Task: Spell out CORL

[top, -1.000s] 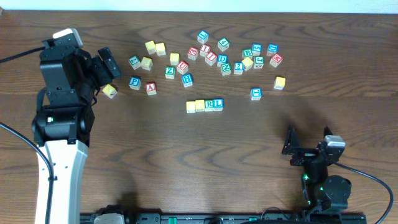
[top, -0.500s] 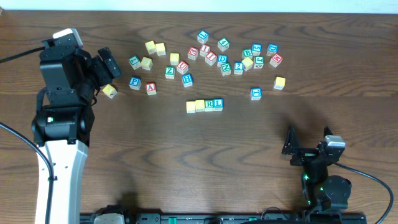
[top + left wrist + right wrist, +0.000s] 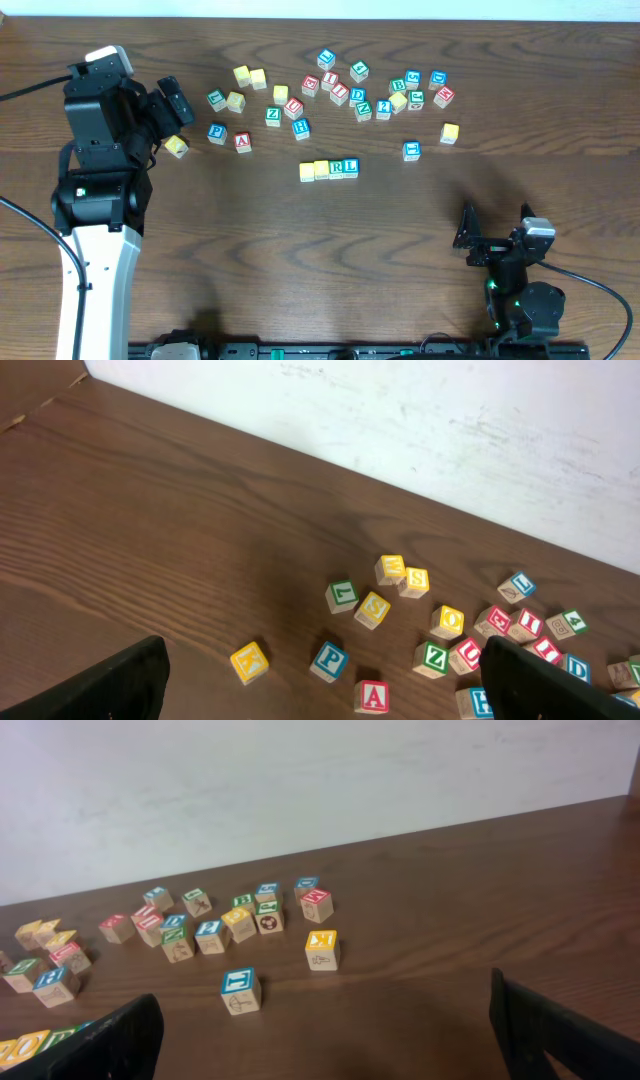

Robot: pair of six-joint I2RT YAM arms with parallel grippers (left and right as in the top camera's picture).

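Our left claw (image 3: 172, 112) and right claw (image 3: 496, 222) hang released, empty. The touching row of four small wooden letter blocks (image 3: 329, 169) lies centrally, ending R, L; we judge only checking remains.

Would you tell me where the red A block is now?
In the overhead view the red A block lies left of centre, beside the blue P block and up-left of the four-block row.

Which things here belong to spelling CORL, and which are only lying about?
Belong to the job: row of four blocks, R block, L block.
Lying about: P block, A block, lone yellow block at left, loose blocks behind the row.
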